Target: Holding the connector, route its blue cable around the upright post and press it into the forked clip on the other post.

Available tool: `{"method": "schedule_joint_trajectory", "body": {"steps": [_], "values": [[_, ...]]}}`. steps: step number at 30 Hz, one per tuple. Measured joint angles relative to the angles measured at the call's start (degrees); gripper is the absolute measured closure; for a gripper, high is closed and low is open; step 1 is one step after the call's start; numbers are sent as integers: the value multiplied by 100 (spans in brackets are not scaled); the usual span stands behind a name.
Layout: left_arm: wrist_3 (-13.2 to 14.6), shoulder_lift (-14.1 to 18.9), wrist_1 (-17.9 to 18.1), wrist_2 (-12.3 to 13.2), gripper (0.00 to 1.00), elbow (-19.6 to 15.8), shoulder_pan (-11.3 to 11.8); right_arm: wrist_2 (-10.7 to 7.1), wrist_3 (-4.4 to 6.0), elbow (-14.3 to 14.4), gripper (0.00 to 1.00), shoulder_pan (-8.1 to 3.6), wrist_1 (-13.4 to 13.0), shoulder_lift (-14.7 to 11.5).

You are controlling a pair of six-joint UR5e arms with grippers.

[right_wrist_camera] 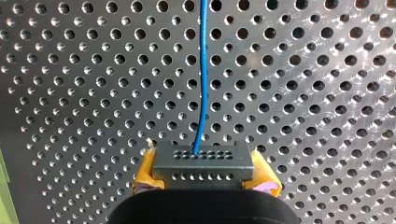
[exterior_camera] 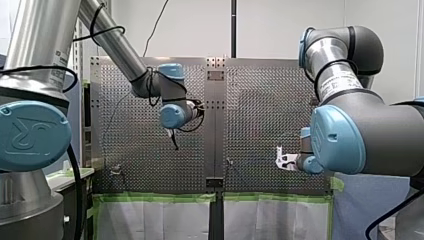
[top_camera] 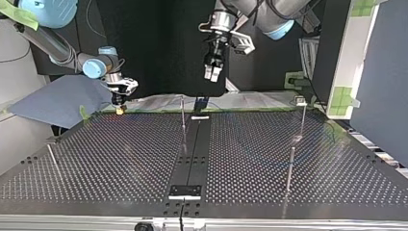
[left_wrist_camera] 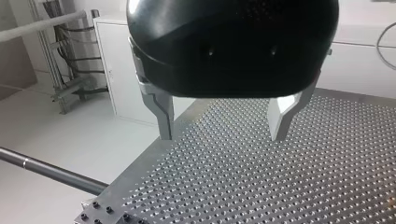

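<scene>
The grey rectangular connector (right_wrist_camera: pixel 203 161) is clamped in my right gripper (right_wrist_camera: pixel 203 173), at 10 o'clock on the perforated table (top_camera: pixel 120 159) in the top view. Its blue cable (right_wrist_camera: pixel 202 70) runs ahead; my left gripper (left_wrist_camera: pixel 222 127) is released.

My left arm (exterior_camera: pixel 112 42) and my right arm (exterior_camera: pixel 340 75) have silver tubes, blue joint caps (exterior_camera: pixel 30 135), black cables (exterior_camera: pixel 100 33).

Green tape (exterior_camera: pixel 155 197) edges the perforated table (top_camera: pixel 120 159); a blue sheet (top_camera: pixel 57 101) lies beside.
</scene>
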Motion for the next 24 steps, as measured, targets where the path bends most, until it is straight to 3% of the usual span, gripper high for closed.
{"method": "schedule_joint_trajectory", "body": {"steps": [14,24], "values": [[65,-6,772,108,0,-769,149,2,-25,0,100,8,31,-4],[213,-9,1080,144,0,-1351,303,36,-183,0,100,-26,97,-57]]}}
